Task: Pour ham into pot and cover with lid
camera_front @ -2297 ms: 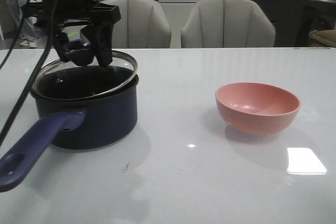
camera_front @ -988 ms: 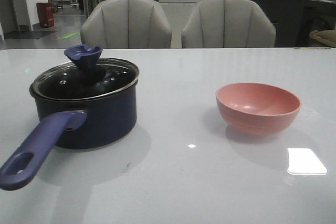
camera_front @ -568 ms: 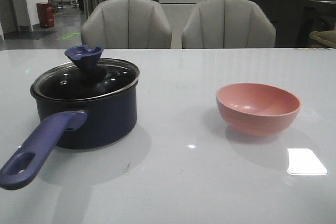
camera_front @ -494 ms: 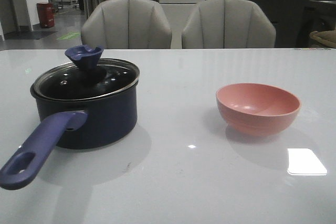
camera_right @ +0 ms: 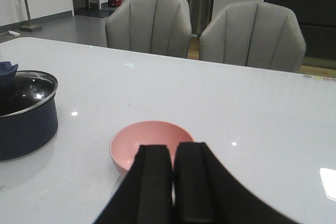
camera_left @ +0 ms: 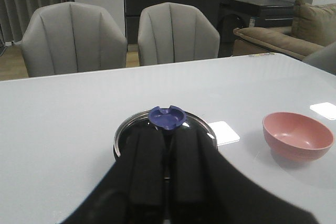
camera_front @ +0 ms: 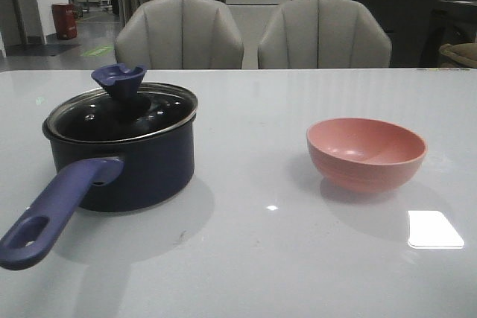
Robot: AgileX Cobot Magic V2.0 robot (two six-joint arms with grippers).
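The dark navy pot [camera_front: 127, 169] stands at the left of the table with its purple-blue handle [camera_front: 52, 210] pointing toward the front. The glass lid [camera_front: 123, 113] sits flat on it, with the purple-blue knob [camera_front: 119, 80] on top. The pot and lid also show in the left wrist view [camera_left: 165, 129] and the right wrist view [camera_right: 23, 111]. The ham is hidden; no slices show through the lid or in the pink bowl [camera_front: 365, 153]. My left gripper [camera_left: 165, 137] is shut and empty, held back from the pot. My right gripper [camera_right: 173, 153] is shut and empty, held back from the bowl [camera_right: 149, 142].
The pink bowl stands at the right of the table and looks empty; it also shows in the left wrist view [camera_left: 297, 136]. Two grey chairs [camera_front: 179, 31] stand behind the table's far edge. Neither arm shows in the front view.
The left gripper let go of the lid's knob and withdrew out of the front view; the lid went from tilted to flat on the pot. In the last second nothing has moved.
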